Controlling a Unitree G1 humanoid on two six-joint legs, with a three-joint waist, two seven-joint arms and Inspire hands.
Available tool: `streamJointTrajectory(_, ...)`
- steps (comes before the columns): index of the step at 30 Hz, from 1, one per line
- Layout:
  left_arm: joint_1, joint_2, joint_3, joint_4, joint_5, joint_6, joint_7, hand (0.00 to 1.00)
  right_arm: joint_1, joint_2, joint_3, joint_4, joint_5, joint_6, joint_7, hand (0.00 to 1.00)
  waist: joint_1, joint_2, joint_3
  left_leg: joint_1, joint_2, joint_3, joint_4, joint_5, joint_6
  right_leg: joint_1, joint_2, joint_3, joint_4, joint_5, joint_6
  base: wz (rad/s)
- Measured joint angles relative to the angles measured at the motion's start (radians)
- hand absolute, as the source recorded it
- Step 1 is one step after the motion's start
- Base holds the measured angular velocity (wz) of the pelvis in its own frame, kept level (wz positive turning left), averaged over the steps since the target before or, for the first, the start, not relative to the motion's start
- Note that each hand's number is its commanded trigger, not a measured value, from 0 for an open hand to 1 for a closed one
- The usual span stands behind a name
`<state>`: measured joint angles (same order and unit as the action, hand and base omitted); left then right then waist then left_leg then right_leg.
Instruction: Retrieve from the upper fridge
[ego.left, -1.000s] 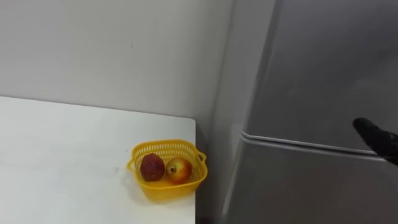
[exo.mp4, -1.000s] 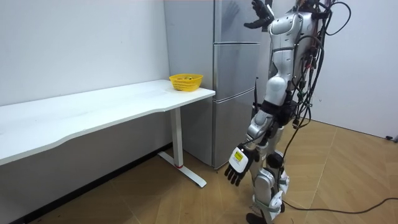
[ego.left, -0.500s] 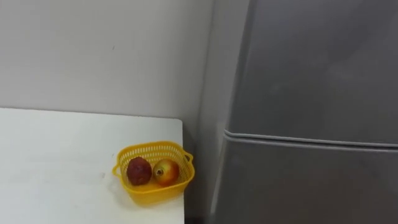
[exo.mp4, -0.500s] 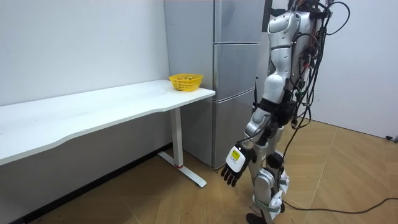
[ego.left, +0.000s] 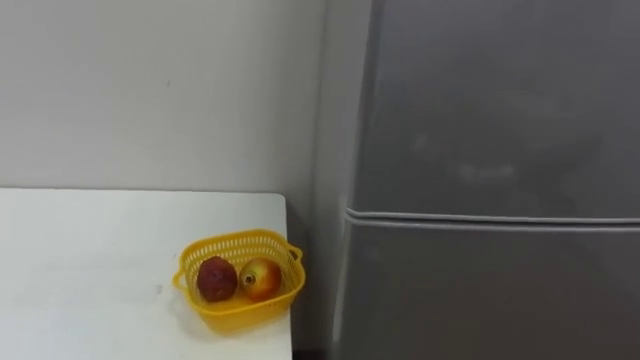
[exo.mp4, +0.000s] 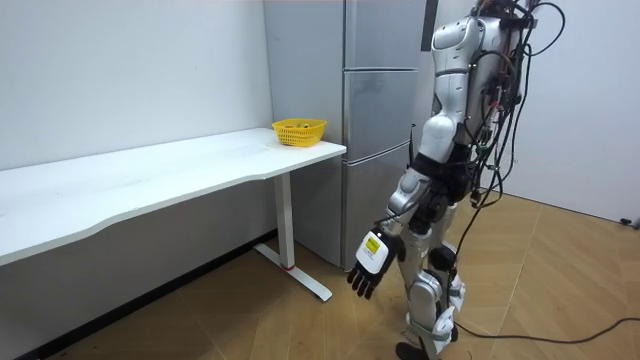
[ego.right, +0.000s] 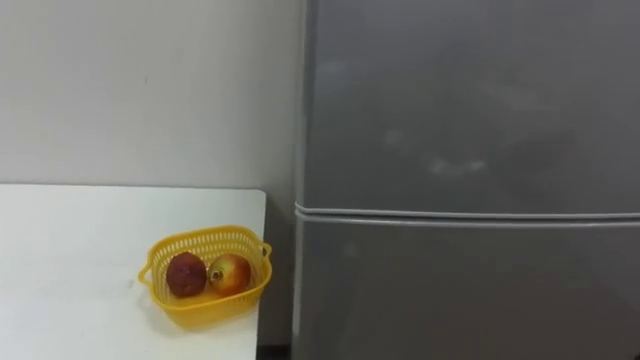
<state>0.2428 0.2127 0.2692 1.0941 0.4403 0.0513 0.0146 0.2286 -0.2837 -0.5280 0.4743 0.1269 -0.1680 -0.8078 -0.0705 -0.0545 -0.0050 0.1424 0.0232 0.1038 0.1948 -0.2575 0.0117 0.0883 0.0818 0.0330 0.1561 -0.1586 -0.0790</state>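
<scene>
The grey fridge stands right in front of me with both doors closed; a seam divides the upper door from the lower door. In the room view I stand upright close to the fridge, facing it. My left hand hangs low beside my leg, fingers relaxed and holding nothing.
A yellow basket sits at the right end of the white table, just left of the fridge, holding a dark red fruit and a red-yellow fruit. A white wall runs behind the table. Wooden floor lies open behind me.
My right hand, raised against the upper fridge door a second ago, has left the eye view. The camera has turned right. My left hand has swung slightly forward.
</scene>
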Motion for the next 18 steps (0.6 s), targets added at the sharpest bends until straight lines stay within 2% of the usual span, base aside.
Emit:
streamJointTrajectory(3,0.003,-0.005,0.004,-0.026,0.003,0.014,0.000,0.00,-0.001,0.045,0.070,0.248,0.109,0.054,0.078,0.00,0.008,0.024,-0.0031,0.002,0.000,0.001,-0.002,0.000,0.000,0.001,0.000,0.004,-0.002,0.000,0.000,-0.03)
streamJointTrajectory(5,0.010,-0.005,0.007,-0.043,0.004,0.018,-0.002,0.00,-0.001,0.064,0.074,0.377,0.151,0.069,0.125,0.00,0.011,0.031,-0.0028,0.009,0.000,0.000,-0.009,0.000,0.000,0.011,0.000,0.002,-0.003,-0.005,-0.001,0.06)
streamJointTrajectory(8,0.020,-0.015,0.007,-0.055,0.009,0.034,-0.013,0.00,-0.001,0.086,0.102,0.525,0.212,0.108,0.197,0.00,0.021,0.032,-0.0031,0.017,0.000,0.002,-0.008,0.000,0.000,0.018,0.000,0.005,-0.001,-0.010,-0.003,-0.03)
streamJointTrajectory(13,0.039,-0.035,0.006,-0.062,0.011,0.067,-0.030,0.00,-0.004,0.087,0.186,0.680,0.218,0.153,0.346,0.00,0.028,0.026,0.0007,0.025,0.000,-0.001,-0.019,0.000,0.000,0.019,0.001,0.009,-0.003,-0.011,-0.003,-0.01)
streamJointTrajectory(15,0.042,-0.044,0.006,-0.082,0.011,0.085,-0.033,0.00,-0.014,0.093,0.196,0.748,0.216,0.187,0.409,0.00,0.028,0.021,0.0021,0.028,0.000,0.000,-0.025,0.000,0.000,0.022,0.001,0.008,-0.006,-0.012,-0.002,0.02)
streamJointTrajectory(18,0.040,-0.044,0.003,-0.086,0.010,0.096,-0.032,0.00,-0.015,0.096,0.225,0.791,0.217,0.217,0.460,0.00,0.041,0.020,0.0033,0.032,0.001,0.001,-0.026,0.000,0.000,0.024,-0.002,0.007,-0.005,-0.014,0.001,0.02)
